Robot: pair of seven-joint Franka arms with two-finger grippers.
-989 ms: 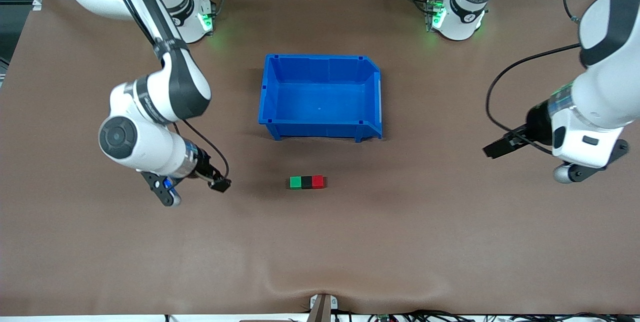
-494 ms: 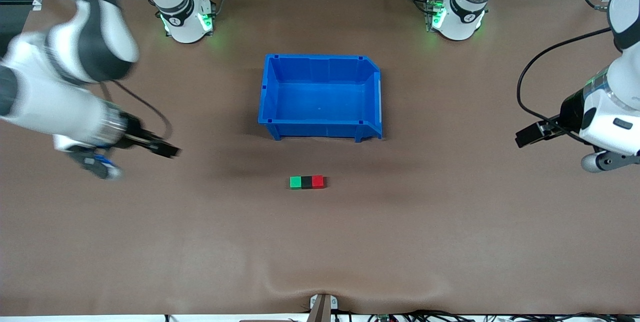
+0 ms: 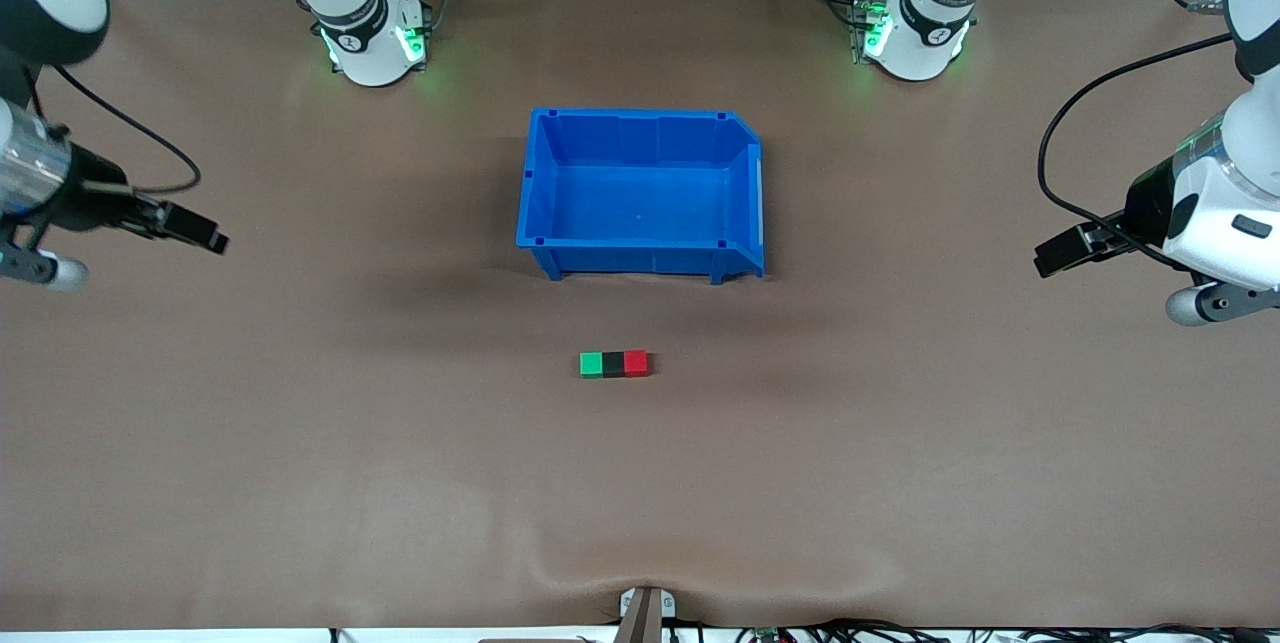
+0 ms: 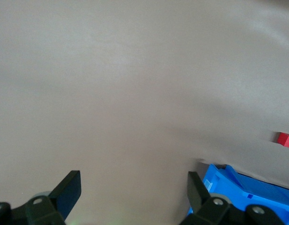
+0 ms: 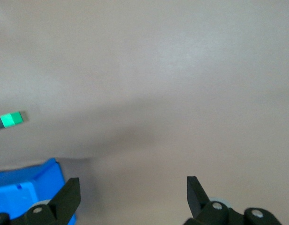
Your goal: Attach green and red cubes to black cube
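joined cubes point(image 3: 614, 364), both fingers point(image 4: 69, 190) well apart

Three tiny cubes of equal size lie in one straight row on the brown table, faces touching with no gap showing. The green cube point(image 3: 591, 364) is bright and plain, at the end of the row toward the right arm's end of the table. The black cube point(image 3: 613, 364) sits in the middle — matte, pressed between the other two. The red cube point(image 3: 636, 363) closes the row toward the left arm's end. All three rest flat and square to one another, their top faces level. The row lies nearer to the front camera than the blue bin point(image 3: 540, 223) — apart from it, roughly midway along the table.
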